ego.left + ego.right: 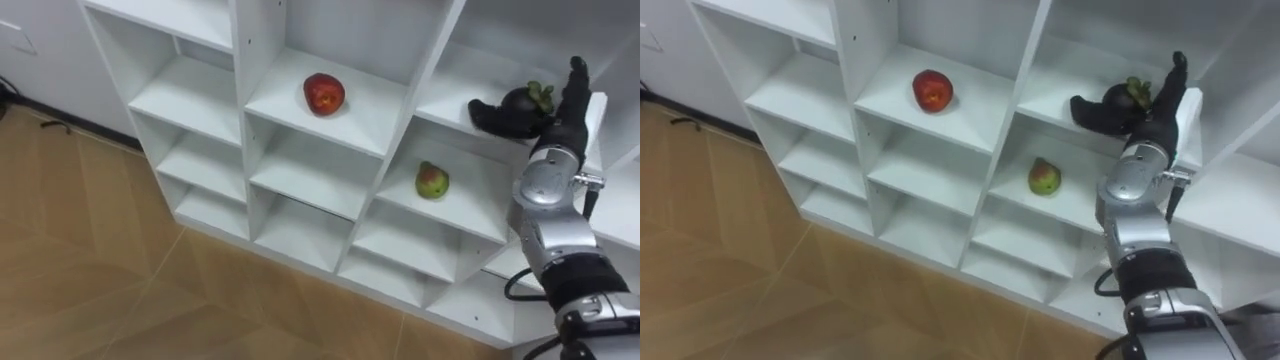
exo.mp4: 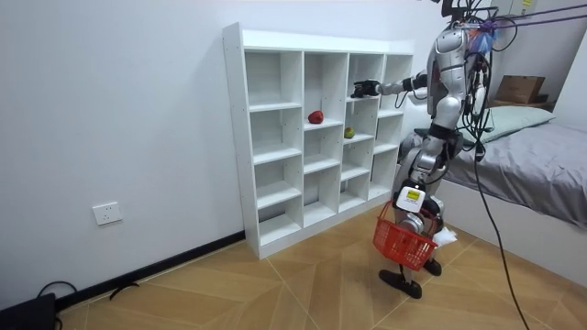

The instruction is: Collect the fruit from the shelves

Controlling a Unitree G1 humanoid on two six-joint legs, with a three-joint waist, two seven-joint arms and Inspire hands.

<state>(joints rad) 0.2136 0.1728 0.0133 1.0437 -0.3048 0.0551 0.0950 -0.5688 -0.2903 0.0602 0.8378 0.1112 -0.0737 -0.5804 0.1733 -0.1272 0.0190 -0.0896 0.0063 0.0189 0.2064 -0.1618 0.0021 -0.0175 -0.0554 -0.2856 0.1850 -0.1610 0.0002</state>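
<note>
Dark fruit with green leaves sits on an upper closet shelf, right hand against it. The hand does not have a grip on it yet. Step: picking the first fruit. Next: secure it, lift it clear, and lower it into the red basket, which hangs from the curled left hand. Apple and pear wait on their shelves.

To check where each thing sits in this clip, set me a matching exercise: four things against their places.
1 apple
2 green fruit
3 dark fruit
4 basket

A at the right hand
B on the shelf below the dark fruit
C hanging from the left hand
D one column left of the other fruits

Pairs: 1-D, 2-B, 3-A, 4-C
</note>
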